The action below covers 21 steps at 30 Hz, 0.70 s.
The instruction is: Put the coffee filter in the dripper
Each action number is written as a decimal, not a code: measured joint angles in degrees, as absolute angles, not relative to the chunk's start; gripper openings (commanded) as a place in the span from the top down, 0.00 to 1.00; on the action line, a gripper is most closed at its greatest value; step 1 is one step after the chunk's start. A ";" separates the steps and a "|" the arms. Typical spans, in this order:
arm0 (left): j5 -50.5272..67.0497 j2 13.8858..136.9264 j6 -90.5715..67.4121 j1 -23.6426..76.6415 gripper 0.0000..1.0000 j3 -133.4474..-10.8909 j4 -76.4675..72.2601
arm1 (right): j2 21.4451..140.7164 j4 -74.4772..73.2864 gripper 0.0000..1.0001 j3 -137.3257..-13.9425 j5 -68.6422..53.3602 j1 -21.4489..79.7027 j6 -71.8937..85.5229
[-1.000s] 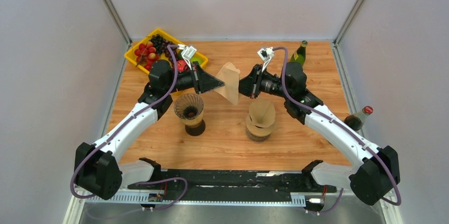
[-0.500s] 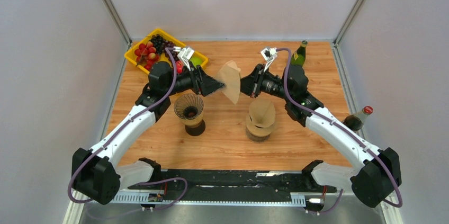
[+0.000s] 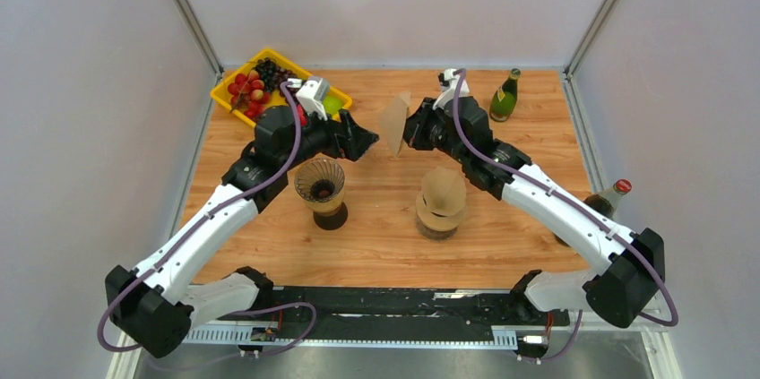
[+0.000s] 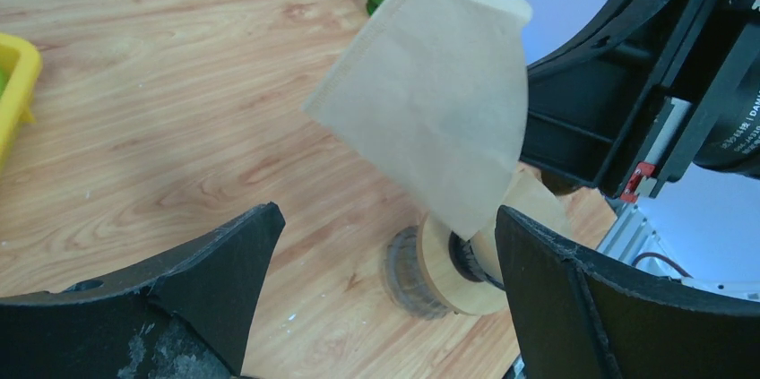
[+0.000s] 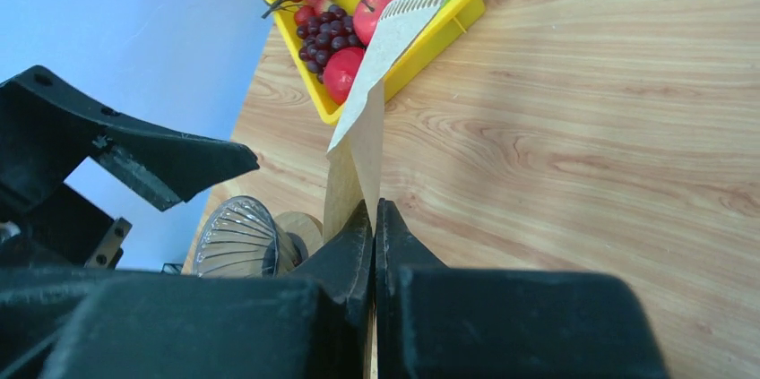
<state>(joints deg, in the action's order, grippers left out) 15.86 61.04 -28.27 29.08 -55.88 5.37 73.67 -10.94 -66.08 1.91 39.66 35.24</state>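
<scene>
Both arms reach forward and inward over the wooden table (image 3: 376, 245), forearms slanting toward each other so the two wrists face one another above the far middle of the board. The left gripper (image 3: 365, 139) has its two black fingers (image 4: 224, 254) spread wide with nothing gripped. It sits just short of the filter, not touching it. The right gripper (image 5: 375, 214) has its fingers pressed together on one edge of the folded brown paper coffee filter (image 4: 430, 101), holding it in the air between the two wrists, clear of everything on the table.

The filter is a flat fan held on edge. From the right wrist it shows almost edge-on, its long axis running straight away from the fingers, with the crimped seam outermost and aimed toward the fruit tray. From the left wrist its broad face shows, wide end up and narrow end down.

There is one filter in the grip and one clear ribbed glass dripper (image 3: 320, 180), which stands mouth up on its wooden collar, near the left wrist and apart from the filter. One stack of brown paper filters on a round wooden holder (image 3: 442, 200) stands near the right forearm. There are two bottles, a green glass bottle (image 3: 504, 97) at the far right and a dark bottle with a red cap (image 3: 611, 198) at the right edge. One yellow plastic tray (image 5: 453, 31) of fruit sits at the far left
</scene>
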 measured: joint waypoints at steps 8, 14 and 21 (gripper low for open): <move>6.66 66.72 -24.32 38.41 0.00 -59.99 5.98 | 74.91 -15.07 1.00 -67.55 9.39 41.65 39.59; -0.30 71.29 -21.15 43.27 0.00 -63.31 6.24 | 75.09 -16.16 1.00 -68.71 11.31 41.93 40.73; -5.91 74.24 -18.81 45.41 0.00 -64.71 7.57 | 76.36 -16.25 1.00 -69.49 11.60 41.93 40.88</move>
